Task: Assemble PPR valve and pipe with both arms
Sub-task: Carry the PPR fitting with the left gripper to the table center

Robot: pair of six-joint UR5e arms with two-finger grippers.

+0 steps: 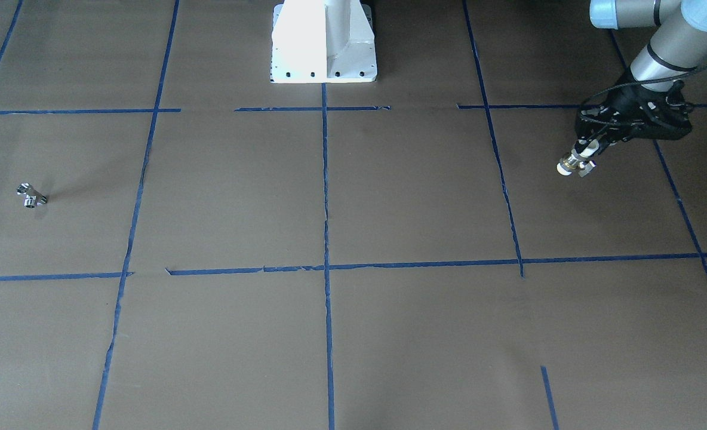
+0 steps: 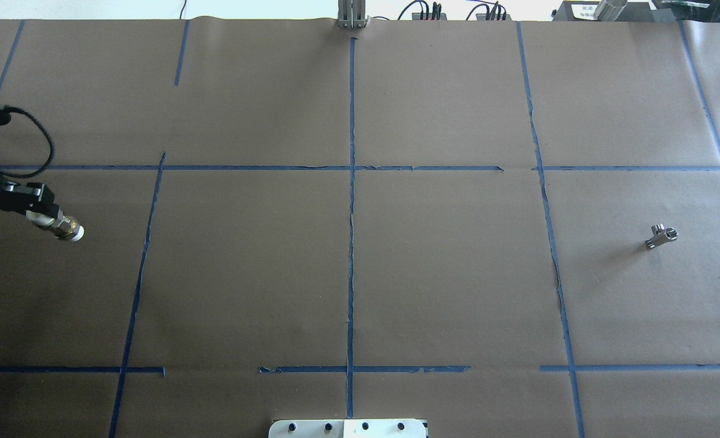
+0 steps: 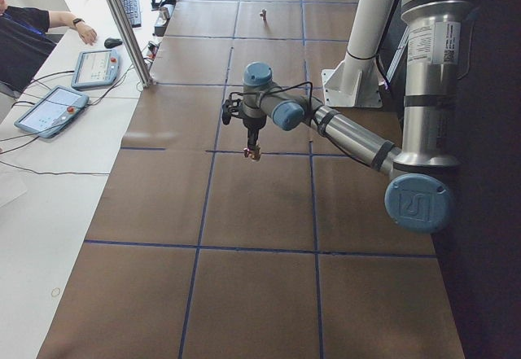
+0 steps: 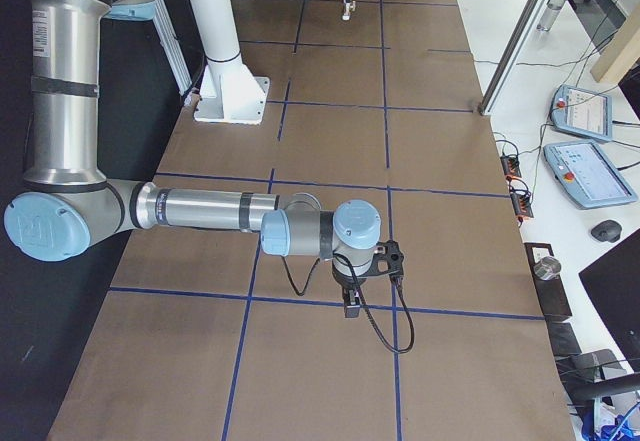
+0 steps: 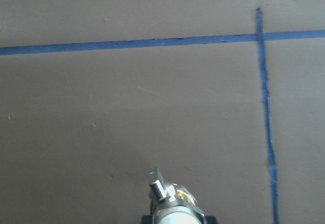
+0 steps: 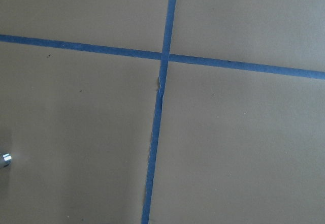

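My left gripper [image 1: 587, 150] is shut on the PPR valve [image 1: 575, 163], a stubby cylinder with white ends and a brass middle. It holds the valve above the table at the robot's far left, as the overhead view [image 2: 63, 227] also shows. In the left wrist view the valve [image 5: 171, 205] sits at the bottom edge with its small lever up. The pipe [image 1: 31, 196], a small silver branched fitting, lies alone on the table at the robot's far right [image 2: 661, 236]. My right gripper [image 4: 352, 301] shows only in the exterior right view, low over the table; I cannot tell whether it is open.
Brown paper with blue tape lines [image 2: 351, 243] covers the table. The white pedestal base [image 1: 323, 42] stands at the robot's edge. An operator [image 3: 32, 37] and tablets [image 3: 49, 108] are on a side desk beyond the table.
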